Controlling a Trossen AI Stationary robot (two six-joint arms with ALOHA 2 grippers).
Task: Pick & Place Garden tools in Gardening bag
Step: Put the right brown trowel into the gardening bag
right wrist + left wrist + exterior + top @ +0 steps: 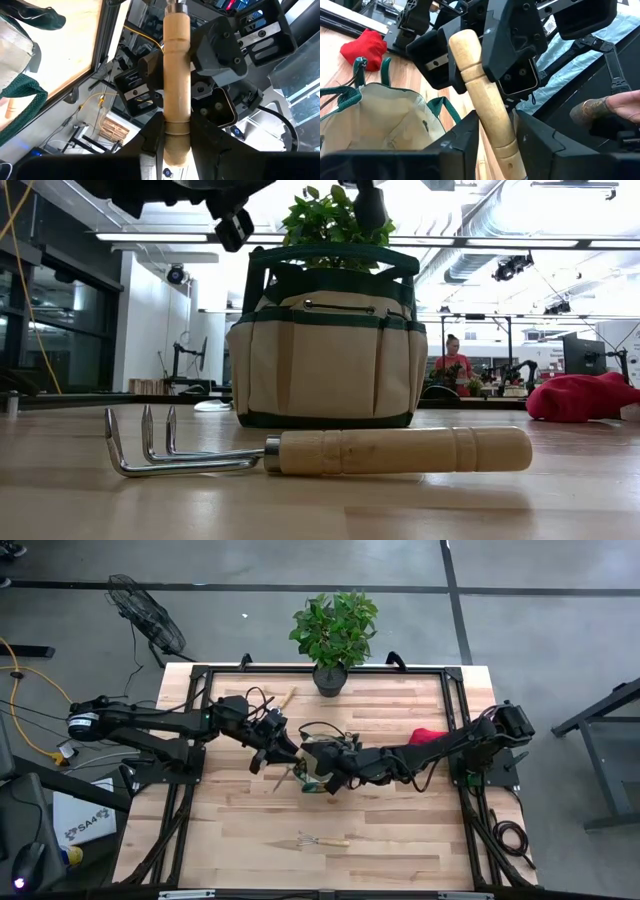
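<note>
Held tool: a garden tool with a smooth, turned pale wooden handle (485, 105), ringed with grooves near one end. Its metal collar shows only at the edge of the right wrist view; the head cannot be made out.
Left gripper: the left gripper (496, 131) has its 2 dark fingers closing on the wooden handle, 1 on each side, above the bag's open mouth near the table's middle (283, 750).
Right gripper: the right gripper (176, 131) pinches the same handle between its 2 dark fingers, so both grippers meet on 1 tool, facing each other (322, 766).
Gardening bag: the small round tan canvas bag with dark green trim (330, 345) stands upright at mid-table, directly under the 2 grippers. It has stitched outer pockets, thin green loop handles, and a soft, creased pale lining (390, 125).
Hand fork: a 3-pronged bent-metal fork with a rounded wooden handle (330, 450) (322, 840) lies flat on the table, on the near side, well apart from the bag.
Second tool: another wooden-handled tool (286, 697) lies on the far side, near the left arm.
Red bundle: a soft, crumpled red cloth bundle (585, 398) rests on the table toward the right arm.
Plant: a leafy green plant in a dark pot (333, 635) stands at the far edge.
Table: pale wood-plank table (400, 830) in a black frame.
</note>
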